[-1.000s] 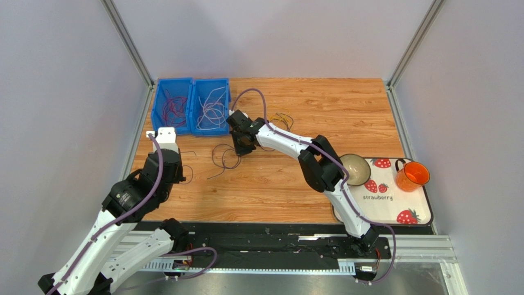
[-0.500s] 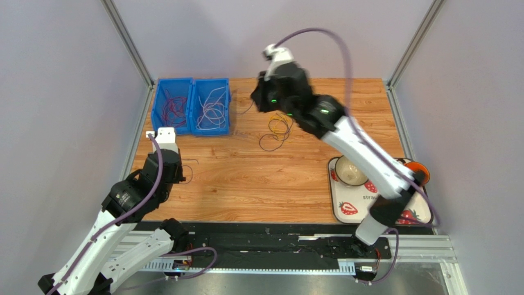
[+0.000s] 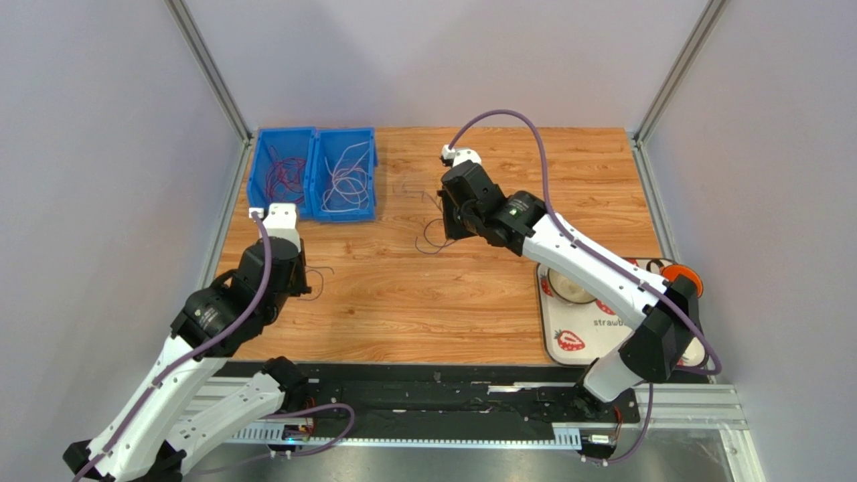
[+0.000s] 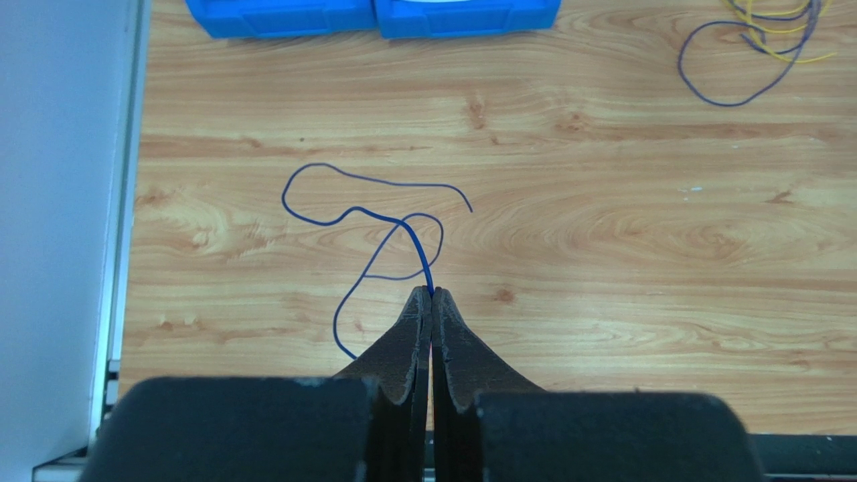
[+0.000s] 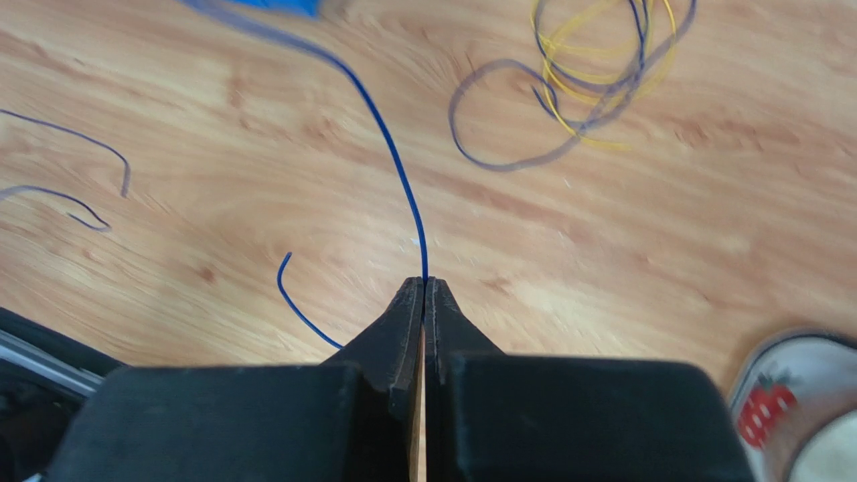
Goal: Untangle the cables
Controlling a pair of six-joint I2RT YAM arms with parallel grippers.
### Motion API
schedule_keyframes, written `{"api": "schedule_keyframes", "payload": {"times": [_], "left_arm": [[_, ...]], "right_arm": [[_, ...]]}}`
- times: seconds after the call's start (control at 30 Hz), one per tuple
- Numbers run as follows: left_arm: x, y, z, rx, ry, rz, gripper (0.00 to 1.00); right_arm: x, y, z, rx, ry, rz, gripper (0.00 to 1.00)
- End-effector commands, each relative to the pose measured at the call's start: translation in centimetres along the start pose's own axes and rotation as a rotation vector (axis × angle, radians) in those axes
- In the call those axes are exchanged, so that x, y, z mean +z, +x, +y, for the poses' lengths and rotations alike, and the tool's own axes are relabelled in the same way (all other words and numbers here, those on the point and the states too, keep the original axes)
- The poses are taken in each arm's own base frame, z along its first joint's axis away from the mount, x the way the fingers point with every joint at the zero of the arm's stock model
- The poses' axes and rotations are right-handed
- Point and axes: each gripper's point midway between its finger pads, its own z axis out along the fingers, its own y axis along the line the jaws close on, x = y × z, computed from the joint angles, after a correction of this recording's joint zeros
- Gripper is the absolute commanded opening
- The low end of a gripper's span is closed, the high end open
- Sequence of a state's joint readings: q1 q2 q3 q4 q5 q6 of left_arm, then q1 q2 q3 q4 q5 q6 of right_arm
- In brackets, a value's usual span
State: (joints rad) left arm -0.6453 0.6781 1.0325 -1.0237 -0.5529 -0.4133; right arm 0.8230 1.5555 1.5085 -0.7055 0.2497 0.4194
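My left gripper [image 4: 432,295] is shut on a thin blue cable [image 4: 372,216] that curls in loops on the wood in front of it; in the top view this gripper [image 3: 277,263] sits near the left edge below the bins. My right gripper [image 5: 423,283] is shut on another blue cable [image 5: 397,171] that rises from its tips. In the top view it [image 3: 450,221] hangs over the table's middle. A tangle of yellow and dark purple cables [image 5: 593,70] lies just beyond it, and also shows in the left wrist view [image 4: 764,50].
Two blue bins stand at the back left, one with red and purple cables [image 3: 285,171], one with white cables [image 3: 347,176]. A strawberry tray [image 3: 624,326] with a bowl [image 3: 565,289] and an orange mug [image 3: 684,276] sits at the right. Grey walls close in both sides.
My right arm left the spot beside the bins, swung high, and came down over the middle tangle with a blue cable. The dark loops near the bins are gone. My left arm shifted slightly.
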Motion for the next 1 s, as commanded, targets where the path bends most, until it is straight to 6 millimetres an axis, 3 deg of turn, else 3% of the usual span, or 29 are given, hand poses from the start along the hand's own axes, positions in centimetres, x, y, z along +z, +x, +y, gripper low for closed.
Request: {"api": "schedule_keyframes", "payload": {"times": [0.0,0.17,0.4,0.47,0.63,0.77,0.93,0.97], "left_arm": [[-0.9,-4.3,-2.3,-0.033,0.103,-0.072,0.00],[-1.7,-9.3,-3.5,-0.014,0.136,-0.156,0.00],[-2.8,-18.9,-5.5,0.022,0.142,-0.308,0.00],[-2.5,-20.7,-6.0,0.033,0.133,-0.338,0.00],[0.3,-24.9,-7.7,0.072,0.094,-0.377,0.00],[4.0,-27.4,-7.9,0.057,0.064,-0.369,0.00],[8.6,-28.3,-7.9,0.028,0.073,-0.319,0.00],[10.3,-28.2,-7.5,0.019,0.058,-0.296,0.00]], "right_arm": [[-5.9,-5.2,0.3,0.053,-0.054,-0.184,0.00],[-7.2,-5.1,-0.4,0.050,-0.050,-0.204,0.00],[-8.8,-4.6,-1.3,0.050,-0.053,-0.226,0.00],[-9.0,-4.3,-1.7,0.039,-0.045,-0.229,0.00],[-10.3,-3.9,-2.5,0.037,-0.040,-0.252,0.00],[-10.8,-3.0,-3.0,0.036,-0.043,-0.247,0.00],[-11.9,-2.4,-3.8,0.038,-0.044,-0.260,0.00],[-12.1,-2.2,-3.9,0.040,-0.043,-0.260,0.00]]}}
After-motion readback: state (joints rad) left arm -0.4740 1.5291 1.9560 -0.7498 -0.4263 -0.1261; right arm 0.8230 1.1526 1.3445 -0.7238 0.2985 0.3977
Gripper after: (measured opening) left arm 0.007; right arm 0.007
